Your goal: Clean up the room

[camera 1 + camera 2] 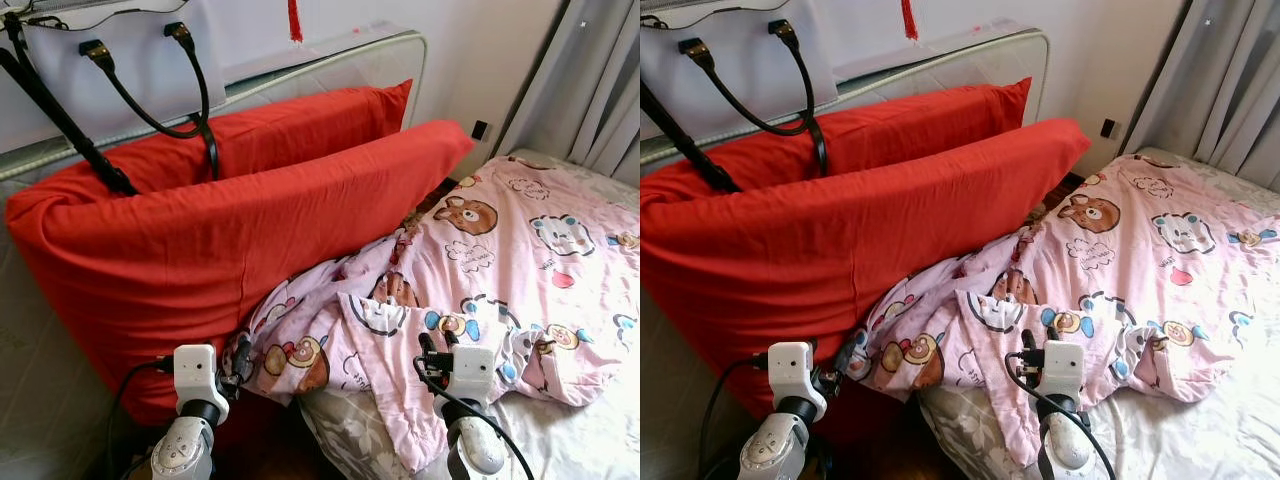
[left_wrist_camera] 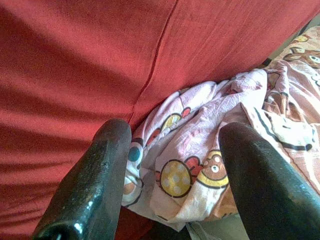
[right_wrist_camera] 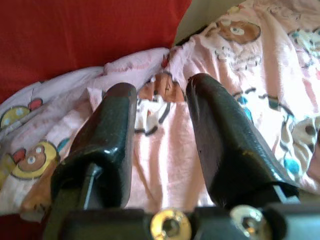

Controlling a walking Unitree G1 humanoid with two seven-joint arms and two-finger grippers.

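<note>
A crumpled pink cartoon-printed quilt [image 1: 480,290] lies across the bed, its bunched corner pushed against a big red fabric cushion [image 1: 200,250]. The left gripper [image 2: 172,185] hovers by that corner, jaws spread. The right gripper [image 3: 160,125] hangs over the quilt, jaws apart, holding nothing.

— Where do the head's two eyes look from?
— High up, forward and down over the pink blanket [image 1: 500,270] and red pillow [image 1: 230,240].
— And the wrists?
— Each looks close along its own claw's fingers at that same blanket, red behind.
</note>
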